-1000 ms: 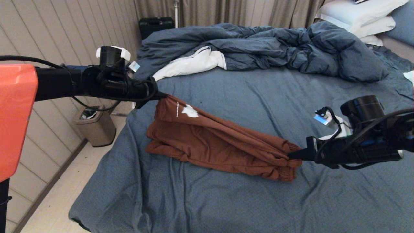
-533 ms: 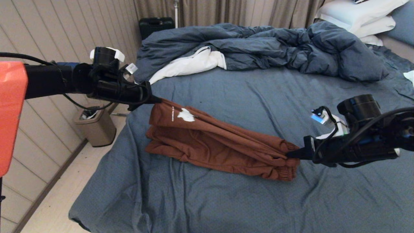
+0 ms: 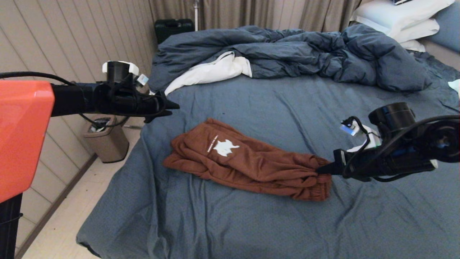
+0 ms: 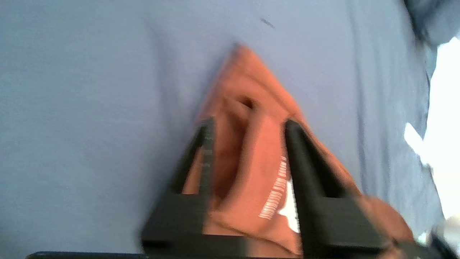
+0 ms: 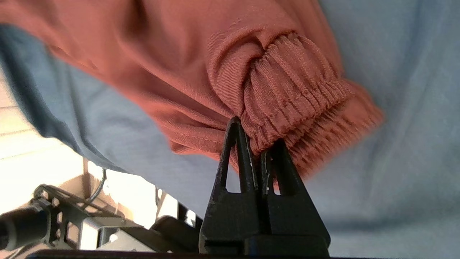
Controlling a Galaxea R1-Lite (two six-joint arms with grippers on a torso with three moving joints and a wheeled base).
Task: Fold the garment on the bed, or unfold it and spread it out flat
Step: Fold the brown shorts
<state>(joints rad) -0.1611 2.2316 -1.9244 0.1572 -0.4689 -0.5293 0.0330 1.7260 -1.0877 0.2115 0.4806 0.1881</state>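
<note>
The rust-brown garment [image 3: 248, 165] lies bunched on the slate-blue bed [image 3: 287, 104], its white graphic [image 3: 224, 147] facing up. My right gripper [image 3: 320, 169] is shut on a ribbed leg cuff at the garment's right end, low over the sheet. My left gripper [image 3: 172, 108] hovers open above and to the left of the garment's other end, holding nothing. In the left wrist view the garment [image 4: 251, 154] lies below the spread fingers [image 4: 298, 151], apart from them.
A rumpled dark blue duvet [image 3: 294, 54] with white lining [image 3: 212, 72] fills the far side of the bed. White pillows [image 3: 399, 18] sit at the back right. A waste bin [image 3: 106, 140] stands on the floor left of the bed.
My left gripper has opened and let go of the garment's waist end, which dropped onto the sheet. The left arm sank slightly. The right gripper keeps its hold and shifted slightly left.
</note>
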